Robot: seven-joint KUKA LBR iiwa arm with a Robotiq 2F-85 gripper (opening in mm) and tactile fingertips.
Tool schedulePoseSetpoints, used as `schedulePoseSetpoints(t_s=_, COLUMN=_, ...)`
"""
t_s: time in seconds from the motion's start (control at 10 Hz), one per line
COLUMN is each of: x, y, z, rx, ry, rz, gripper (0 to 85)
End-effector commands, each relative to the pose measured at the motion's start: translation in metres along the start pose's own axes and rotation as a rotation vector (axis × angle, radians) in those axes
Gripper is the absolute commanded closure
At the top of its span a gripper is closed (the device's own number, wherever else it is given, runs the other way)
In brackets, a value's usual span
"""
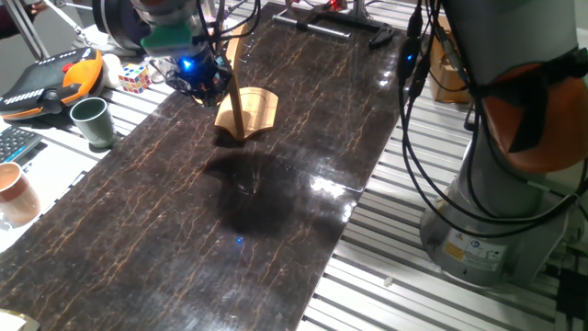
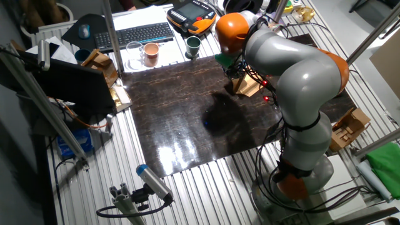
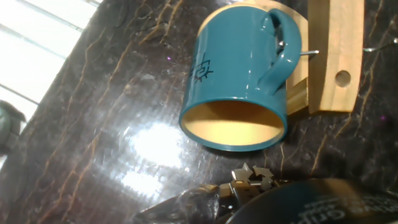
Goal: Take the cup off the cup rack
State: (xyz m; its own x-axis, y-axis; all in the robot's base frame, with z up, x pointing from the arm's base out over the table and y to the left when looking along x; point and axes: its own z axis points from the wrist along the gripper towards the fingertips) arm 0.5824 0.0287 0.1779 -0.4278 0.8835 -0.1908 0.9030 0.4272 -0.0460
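Cup on rack, claw close by.
One fixed view: claw [image 1: 204,75] upper left beside cup rack [image 1: 246,112]; open or closed, cannot tell. Other fixed view: arm partly hides rack. Hand view: cup [image 3: 239,74] hangs by handle on rack peg, upper centre; small dark emblem, unreadable.

Teal cup [image 3: 236,68], tan inside
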Motion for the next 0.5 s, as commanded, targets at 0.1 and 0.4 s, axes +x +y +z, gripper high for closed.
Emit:
schedulePoseSetpoints(t_s=0.1, x=0.0009, y=-0.0005, z=-0.0025, rx=0.018, ry=-0.007, rz=0.023, gripper=84.3)
schedulePoseSetpoints(t_s=0.4, x=0.0013, y=-0.0001, z=-0.0023, rx=0.024, ry=-0.018, rz=0.012, gripper=84.3)
